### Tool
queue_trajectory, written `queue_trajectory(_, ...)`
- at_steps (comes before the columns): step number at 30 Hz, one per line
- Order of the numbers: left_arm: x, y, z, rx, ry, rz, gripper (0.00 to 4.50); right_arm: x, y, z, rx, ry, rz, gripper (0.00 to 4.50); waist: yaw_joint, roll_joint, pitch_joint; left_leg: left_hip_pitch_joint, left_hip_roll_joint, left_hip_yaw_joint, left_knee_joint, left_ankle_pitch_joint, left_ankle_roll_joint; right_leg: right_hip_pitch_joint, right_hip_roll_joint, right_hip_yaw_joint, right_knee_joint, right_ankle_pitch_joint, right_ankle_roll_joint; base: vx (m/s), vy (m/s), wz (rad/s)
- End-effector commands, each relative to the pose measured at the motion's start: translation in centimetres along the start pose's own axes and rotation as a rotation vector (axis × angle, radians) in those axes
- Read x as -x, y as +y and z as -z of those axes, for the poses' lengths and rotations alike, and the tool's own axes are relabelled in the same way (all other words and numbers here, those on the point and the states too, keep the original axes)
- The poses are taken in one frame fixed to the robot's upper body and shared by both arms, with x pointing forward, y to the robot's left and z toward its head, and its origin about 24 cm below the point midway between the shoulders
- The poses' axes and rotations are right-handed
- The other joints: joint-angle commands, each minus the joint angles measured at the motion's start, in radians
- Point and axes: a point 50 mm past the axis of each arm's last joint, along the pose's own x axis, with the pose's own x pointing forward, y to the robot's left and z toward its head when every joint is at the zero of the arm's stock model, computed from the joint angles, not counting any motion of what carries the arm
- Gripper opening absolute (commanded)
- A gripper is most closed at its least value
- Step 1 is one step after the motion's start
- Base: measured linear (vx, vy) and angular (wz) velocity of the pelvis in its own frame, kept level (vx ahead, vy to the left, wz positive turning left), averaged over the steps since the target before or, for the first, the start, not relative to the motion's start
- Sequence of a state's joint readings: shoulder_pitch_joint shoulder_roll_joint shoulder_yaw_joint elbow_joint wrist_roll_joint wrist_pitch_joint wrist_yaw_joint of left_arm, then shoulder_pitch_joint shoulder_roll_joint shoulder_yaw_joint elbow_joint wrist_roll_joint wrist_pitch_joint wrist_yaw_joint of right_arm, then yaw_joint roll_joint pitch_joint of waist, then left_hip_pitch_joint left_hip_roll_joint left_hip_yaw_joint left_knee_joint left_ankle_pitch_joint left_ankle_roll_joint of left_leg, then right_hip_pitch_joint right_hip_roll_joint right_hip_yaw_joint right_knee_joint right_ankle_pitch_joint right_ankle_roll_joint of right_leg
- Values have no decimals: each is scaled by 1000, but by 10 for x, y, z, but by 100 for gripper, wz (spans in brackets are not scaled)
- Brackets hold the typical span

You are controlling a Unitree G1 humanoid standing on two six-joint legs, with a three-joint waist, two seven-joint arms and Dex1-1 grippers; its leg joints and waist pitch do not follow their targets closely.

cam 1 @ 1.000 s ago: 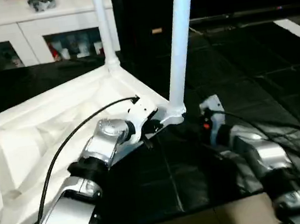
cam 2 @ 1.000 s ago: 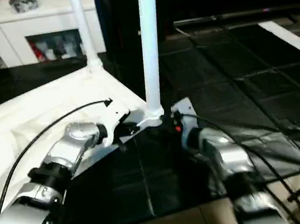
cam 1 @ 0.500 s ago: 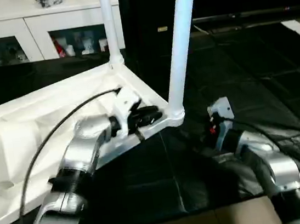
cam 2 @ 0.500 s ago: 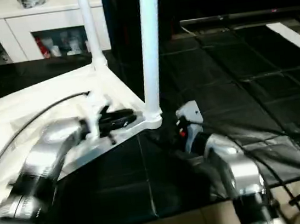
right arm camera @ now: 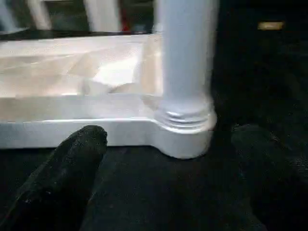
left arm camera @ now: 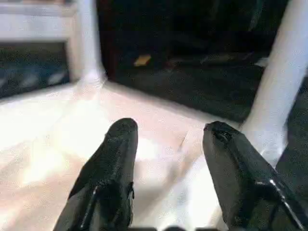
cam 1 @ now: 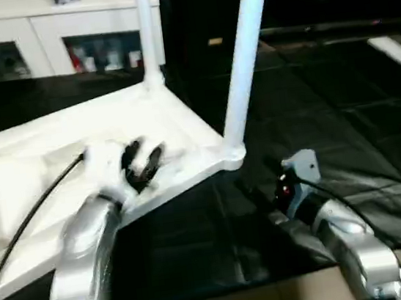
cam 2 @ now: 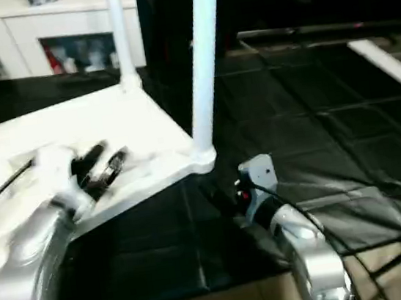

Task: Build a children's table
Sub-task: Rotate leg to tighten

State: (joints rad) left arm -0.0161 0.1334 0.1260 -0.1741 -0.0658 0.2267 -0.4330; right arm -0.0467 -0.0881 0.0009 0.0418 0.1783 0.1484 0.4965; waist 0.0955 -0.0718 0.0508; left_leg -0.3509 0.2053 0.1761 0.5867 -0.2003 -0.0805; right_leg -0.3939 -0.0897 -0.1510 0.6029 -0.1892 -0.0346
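The children's table (cam 1: 52, 147) lies upside down on the black-covered work table, filling the head view from 9 o'clock to the centre. Its ribbed underside faces up. Two legs stand upright in corner sockets: the near leg (cam 1: 241, 56) rises from the corner at the centre of the view toward 12 o'clock, and the far leg (cam 1: 146, 31) stands behind it, toward 11 o'clock. A white cabinet (cam 1: 38, 38) with glass doors is at the back, at 11 o'clock. The left gripper (cam 1: 143, 163) hangs over the underside, released, fingers (left arm camera: 113, 163) apart and holding nothing. The right gripper (right arm camera: 163, 159) is low at 5 o'clock, just before the near leg's socket, spread wide and empty.
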Motion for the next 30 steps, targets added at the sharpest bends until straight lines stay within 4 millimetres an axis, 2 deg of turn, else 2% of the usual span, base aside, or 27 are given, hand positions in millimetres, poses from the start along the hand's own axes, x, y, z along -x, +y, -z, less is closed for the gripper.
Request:
queue_trajectory(1, 7, 1, 2, 5, 22, -66, 247, 4, -7, -3, 4, -17, 57, 450, 1, 14, -45, 1, 47, -21, -83, -246, 9, 41, -77, 78, -107, -412, 6, 0, 0, 0)
queue_trajectory(2, 8, 0, 2, 11, 24, -80, 247, 4, -7, -3, 8, -22, 59, 450, 0, 12, -49, 1, 48, -21, -82, -236, 6, 44, -76, 80, -103, -378, 0, 0, 0, 0)
queue_trajectory(3, 8, 0, 2, 11, 24, -80, 247, 4, -7, -3, 8, -22, 59, 450, 1, 9, -49, 4, 49, -20, -82, -230, 9, 40, -70, 82, -97, -302, -24, 0, 0, 0)
queue_trajectory(4, 9, 0, 1, 13, 26, -82, 247, 3, -6, -4, 8, -28, 61, 450, 2, 8, -47, 7, 49, -19, -82, -235, 10, 37, -70, 83, -98, -293, -29, 0, 0, 0)
queue_trajectory(5, 8, 0, 0, 7, 28, -71, 247, 1, -5, -5, 18, -42, 62, 450, 4, 22, -44, 4, 49, -22, -87, -256, 5, 40, -72, 82, -96, -291, -41, 0, 0, 0)
queue_trajectory(6, 6, 0, 1, 11, 35, -59, 247, -1, -5, -7, 34, -58, 63, 450, 4, 24, -43, 5, 47, -22, -88, -283, -2, 41, -72, 81, -100, -307, -36, 0, 0, 0)
queue_trajectory(8, 6, 0, 1, 15, 40, -57, 247, -2, -4, -7, 43, -64, 65, 450, 2, 17, -42, 6, 46, -22, -88, -297, -5, 43, -73, 81, -101, -322, -34, 0, 0, 0)
queue_trajectory(9, 6, 1, 1, 16, 44, -69, 247, -1, -4, -6, 34, -61, 65, 450, 1, 23, -40, 6, 45, -22, -89, -307, -4, 43, -74, 81, -107, -351, -27, 0, 0, 0)
queue_trajectory(10, 6, 1, 2, 16, 44, -76, 247, 0, -4, -6, 30, -61, 67, 450, 0, 22, -40, 6, 45, -23, -88, -308, -4, 45, -75, 80, -107, -362, -24, 0, 0, 0)
queue_trajectory(11, 7, 1, 3, 16, 44, -91, 247, 1, -5, -6, 24, -61, 71, 450, 1, 28, -45, 5, 45, -24, -87, -292, -6, 48, -75, 82, -105, -340, -28, 0, 0, 0)
queue_trajectory(13, 7, 1, 3, 17, 45, -106, 247, 2, -6, -6, 17, -57, 85, 450, 0, 22, -47, 1, 46, -24, -86, -261, -1, 52, -73, 83, -98, -293, -37, 0, 0, 0)
queue_trajectory(14, 7, 1, 3, 18, 45, -109, 247, 2, -7, -6, 17, -54, 90, 450, 0, 25, -47, 0, 46, -24, -86, -249, 1, 52, -73, 83, -94, -272, -46, 0, 0, 0)
queue_trajectory(15, 3, 1, 2, 17, 44, -120, 247, 1, -10, -6, 13, -31, 100, 450, -3, 22, -48, 0, 46, -23, -85, -242, 3, 54, -71, 83, -91, -263, -50, 0, 0, 0)
queue_trajectory(19, -2, 1, 0, 20, 36, -120, 247, -4, -12, -9, 34, -42, 94, 450, -6, 28, -46, 1, 43, -21, -84, -255, 2, 52, -72, 82, -97, -290, -47, 0, 0, 0)
queue_trajectory(21, -3, 0, 0, 15, 38, -114, 247, -5, -13, -11, 39, -51, 97, 450, -6, 26, -46, 2, 44, -22, -83, -256, 2, 51, -73, 82, -98, -305, -41, 0, 0, 0)
queue_trajectory(22, -4, 1, 0, 18, 38, -119, 247, -6, -12, -11, 41, -51, 95, 450, -6, 34, -48, 3, 43, -22, -82, -250, 1, 51, -74, 83, -97, -297, -42, 0, 0, 0)
queue_trajectory(23, -4, 2, 0, 21, 37, -124, 247, -6, -12, -12, 42, -50, 94, 450, -7, 30, -49, 2, 44, -22, -82, -242, 2, 52, -72, 83, -96, -276, -45, 0, 0, 0)
queue_trajectory(26, -4, 4, 0, 10, 42, -150, 247, -8, -13, -14, 48, -56, 103, 450, -8, 30, -51, 2, 45, -22, -81, -225, 3, 54, -70, 83, -88, -232, -60, 0, 0, 0)
queue_trajectory(27, -2, 8, 1, 13, 45, -178, 247, -10, -18, -15, 61, -52, 138, 450, -8, 21, -52, 2, 45, -21, -80, -214, 6, 54, -71, 83, -85, -224, -67, 0, 0, 0)
queue_trajectory(28, -2, 8, 1, 13, 45, -178, 247, -10, -18, -15, 61, -52, 138, 450, -8, 25, -52, 2, 45, -21, -81, -211, 5, 55, -71, 83, -83, -222, -73, 0, 0, 0)
queue_trajectory(29, 0, 10, 1, 14, 43, -198, 247, -12, -21, -16, 67, -48, 166, 450, -9, 21, -51, 3, 44, -18, -79, -210, 5, 53, -71, 84, -86, -229, -73, 0, 0, 0)
queue_trajectory(30, 2, 13, 0, 12, 38, -218, 247, -14, -23, -16, 60, -49, 198, 450, -9, 24, -50, 2, 43, -19, -79, -213, 4, 54, -71, 83, -86, -241, -71, 0, 0, 0)
